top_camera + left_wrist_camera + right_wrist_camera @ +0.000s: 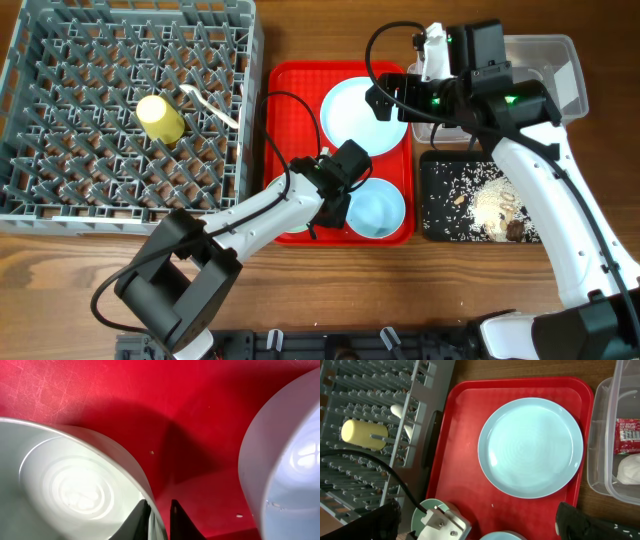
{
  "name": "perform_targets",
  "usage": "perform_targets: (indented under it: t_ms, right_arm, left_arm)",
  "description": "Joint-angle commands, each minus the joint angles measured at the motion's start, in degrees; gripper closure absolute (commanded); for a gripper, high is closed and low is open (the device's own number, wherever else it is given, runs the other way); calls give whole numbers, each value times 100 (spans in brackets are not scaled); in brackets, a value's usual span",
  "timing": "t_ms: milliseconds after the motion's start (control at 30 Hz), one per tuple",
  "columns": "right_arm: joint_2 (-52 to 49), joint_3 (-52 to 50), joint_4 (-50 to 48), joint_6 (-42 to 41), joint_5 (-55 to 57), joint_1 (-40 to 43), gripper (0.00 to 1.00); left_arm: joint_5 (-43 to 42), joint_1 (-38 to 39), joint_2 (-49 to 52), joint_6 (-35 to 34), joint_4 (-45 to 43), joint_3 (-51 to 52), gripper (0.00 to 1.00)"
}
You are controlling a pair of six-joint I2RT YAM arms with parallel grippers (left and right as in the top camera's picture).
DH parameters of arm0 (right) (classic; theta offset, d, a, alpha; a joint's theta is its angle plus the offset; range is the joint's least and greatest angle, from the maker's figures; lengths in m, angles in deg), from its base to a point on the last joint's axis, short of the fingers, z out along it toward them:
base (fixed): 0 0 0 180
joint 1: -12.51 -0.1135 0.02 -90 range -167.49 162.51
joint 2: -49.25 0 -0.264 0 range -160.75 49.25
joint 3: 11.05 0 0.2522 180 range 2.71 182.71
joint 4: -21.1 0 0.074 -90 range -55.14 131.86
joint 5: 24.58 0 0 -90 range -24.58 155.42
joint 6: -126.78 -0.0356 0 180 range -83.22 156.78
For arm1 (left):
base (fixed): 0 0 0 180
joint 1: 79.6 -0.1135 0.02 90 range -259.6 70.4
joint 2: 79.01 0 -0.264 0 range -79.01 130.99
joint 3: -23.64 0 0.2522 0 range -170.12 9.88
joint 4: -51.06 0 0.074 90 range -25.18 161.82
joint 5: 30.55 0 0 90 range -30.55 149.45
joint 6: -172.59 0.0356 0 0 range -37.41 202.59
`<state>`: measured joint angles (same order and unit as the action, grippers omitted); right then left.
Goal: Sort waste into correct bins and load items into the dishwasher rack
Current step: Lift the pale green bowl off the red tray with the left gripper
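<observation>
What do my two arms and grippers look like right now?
The left arm and right arm have white tubular links, black joints and looping black cables. The right one shows green lights. The left gripper has black wedge fingertips; the right gripper has dark fingers.

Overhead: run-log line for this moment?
left fingers astride pale-green bowl rim, grip unconfirmed | right fingers open, empty, over red tray | yellow cup, cream utensil in rack
</observation>
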<state>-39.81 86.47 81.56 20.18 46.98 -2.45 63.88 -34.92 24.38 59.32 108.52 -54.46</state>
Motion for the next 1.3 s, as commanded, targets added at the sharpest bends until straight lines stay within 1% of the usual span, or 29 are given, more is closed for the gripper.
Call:
perform_targets:
  t_ms: [0, 433, 533, 767, 833, 1033, 1133, 1267]
  right_arm:
    - [-74, -11, -15, -33, -92, -7, 0]
    - [-74, -11, -15, -35, -92, -7, 0]
    - [-74, -11, -15, -33, -92, -7, 0]
    - [-74, -11, -15, -35, -92, -7, 0]
    - [-76, -11, -15, -35, -92, -7, 0]
    - [-74, -11, -15, -35, -92, -7, 0]
    - [-74, -11, -15, -35, -92, -7, 0]
    - [-74, -11, -15, -35, -92, -7, 0]
  left_arm:
    - [-39, 22, -129, -33, 7, -66, 86]
    - [13, 22, -291, -35, 46, -94, 87]
    - [11, 22, -291, -37, 55, -92, 96]
    - [11, 22, -284, -37, 76, -48, 94]
    - [11, 22, -278, -37, 83, -48, 90]
    - [11, 22, -247, -37, 66, -48, 88]
    - [9, 22, -138, -37, 68, -48, 88]
    - [-98, 22, -111, -39, 63, -48, 91]
